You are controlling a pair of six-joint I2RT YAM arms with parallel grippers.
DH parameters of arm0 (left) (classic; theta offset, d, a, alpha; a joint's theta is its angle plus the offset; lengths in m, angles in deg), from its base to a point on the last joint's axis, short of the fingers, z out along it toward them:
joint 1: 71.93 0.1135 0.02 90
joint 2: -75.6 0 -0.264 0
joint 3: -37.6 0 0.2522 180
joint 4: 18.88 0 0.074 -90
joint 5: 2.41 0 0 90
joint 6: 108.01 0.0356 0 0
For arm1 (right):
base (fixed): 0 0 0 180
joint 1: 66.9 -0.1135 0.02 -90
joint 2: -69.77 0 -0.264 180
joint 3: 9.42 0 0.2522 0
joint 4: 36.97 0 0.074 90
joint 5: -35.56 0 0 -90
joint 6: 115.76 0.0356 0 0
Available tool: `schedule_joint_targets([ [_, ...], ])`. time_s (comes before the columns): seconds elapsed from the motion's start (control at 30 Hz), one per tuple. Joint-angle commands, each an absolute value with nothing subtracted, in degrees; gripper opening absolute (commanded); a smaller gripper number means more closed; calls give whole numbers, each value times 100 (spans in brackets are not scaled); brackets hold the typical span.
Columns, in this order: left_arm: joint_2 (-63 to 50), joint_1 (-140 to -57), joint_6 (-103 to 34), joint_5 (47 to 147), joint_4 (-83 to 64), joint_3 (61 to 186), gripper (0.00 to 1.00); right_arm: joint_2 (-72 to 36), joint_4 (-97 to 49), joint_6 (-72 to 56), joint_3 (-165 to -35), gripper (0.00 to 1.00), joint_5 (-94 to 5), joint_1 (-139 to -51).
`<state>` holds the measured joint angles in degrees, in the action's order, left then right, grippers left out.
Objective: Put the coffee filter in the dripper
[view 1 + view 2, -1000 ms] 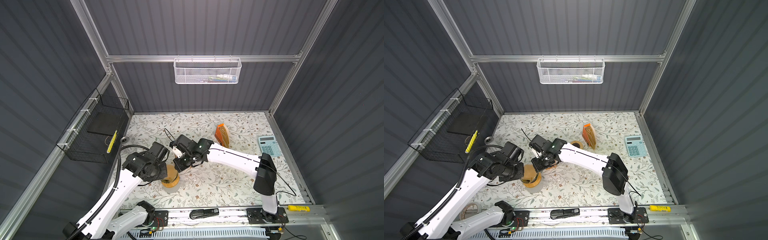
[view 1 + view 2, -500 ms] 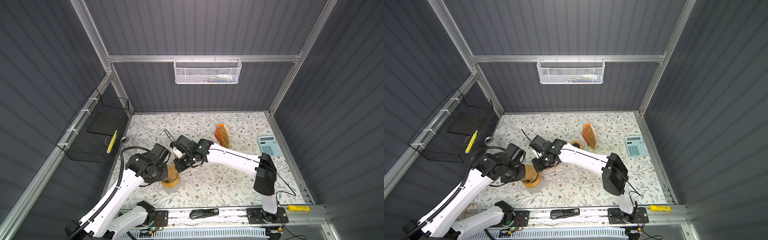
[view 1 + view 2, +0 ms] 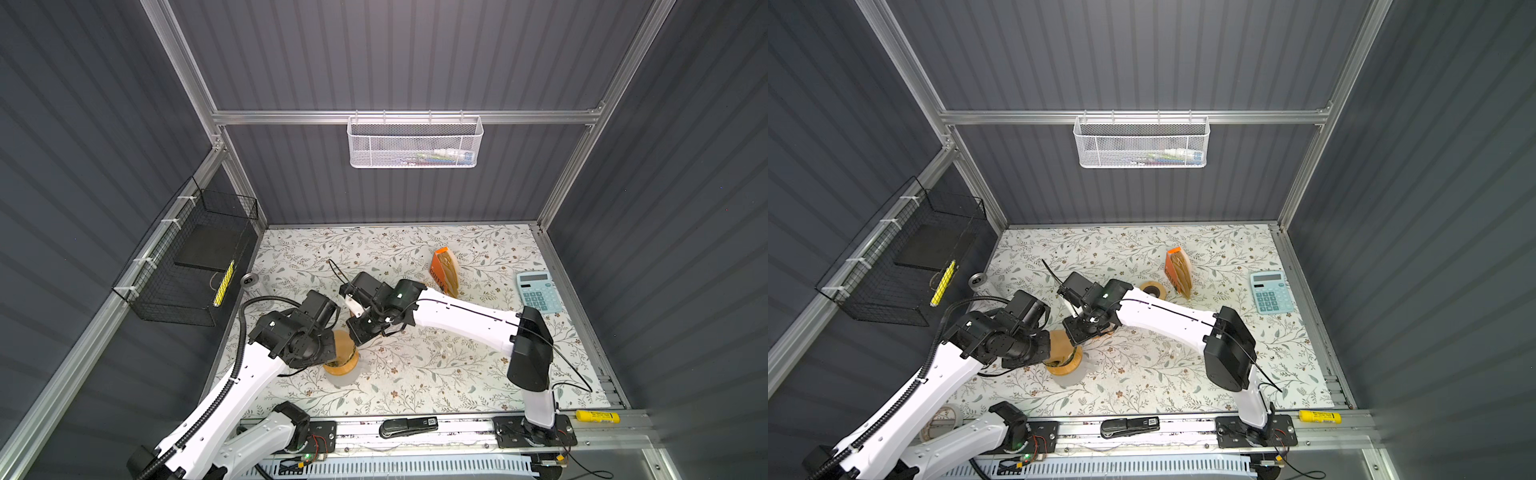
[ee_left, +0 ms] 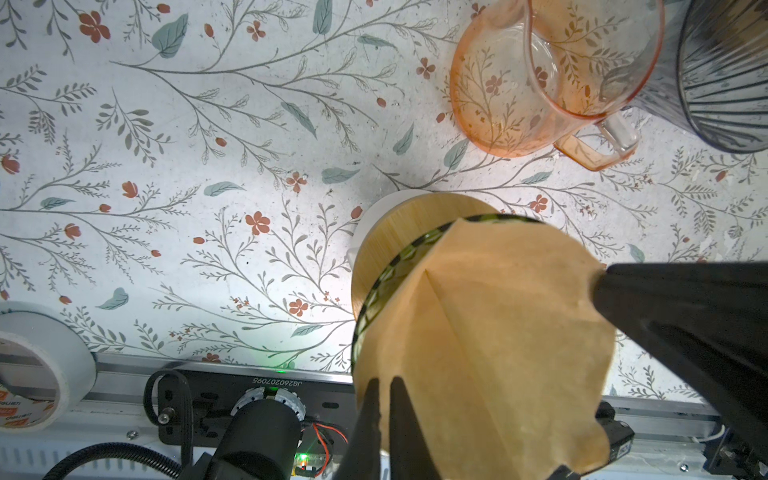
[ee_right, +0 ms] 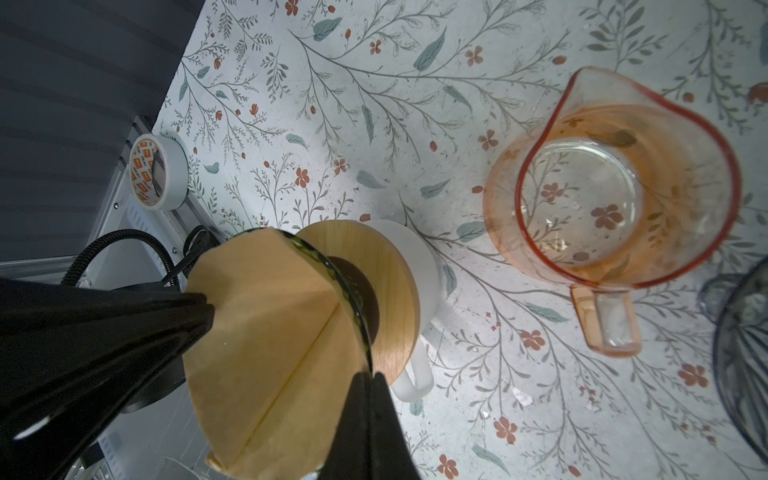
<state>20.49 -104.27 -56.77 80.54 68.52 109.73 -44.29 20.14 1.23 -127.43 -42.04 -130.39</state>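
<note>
The coffee filter (image 4: 478,332), a brown paper cone, sits point-down in the mouth of the dripper (image 4: 392,266). The dripper is a green glass funnel with a wooden collar (image 5: 390,291) on a white mug (image 5: 419,257). My left gripper (image 4: 384,380) is shut on one edge of the filter. My right gripper (image 5: 368,376) is shut on the opposite edge, right at the glass rim. In both top views the two wrists meet over the dripper (image 3: 340,359) (image 3: 1064,357) near the table's front left and cover most of the filter.
A pink clear pitcher (image 5: 623,199) and a dark ribbed vessel (image 5: 744,353) stand close by the dripper. An orange filter pack (image 3: 445,272), a calculator (image 3: 536,291), a brown tape roll (image 3: 1152,289) and a white tape roll (image 5: 158,172) lie around. A stapler (image 3: 409,426) rests on the front rail.
My left gripper's jaws have closed onto the filter's edge and its wrist has shifted slightly toward the dripper. The right arm has stayed put, shut on the filter.
</note>
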Motion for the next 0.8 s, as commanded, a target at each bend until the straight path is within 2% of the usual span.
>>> schedule_joint_targets([
  [0.0,2129,-10463,-5773,8109,6969,10884,10,-4234,2122,141,-12713,8,-4297,-13079],
  [0.43,2198,-10463,-5832,8005,7013,10974,10,-4044,2165,123,-12699,17,-4405,-13110],
  [0.77,2252,-10463,-5868,8022,6902,10935,10,-4070,2161,94,-12709,12,-4398,-13131],
])
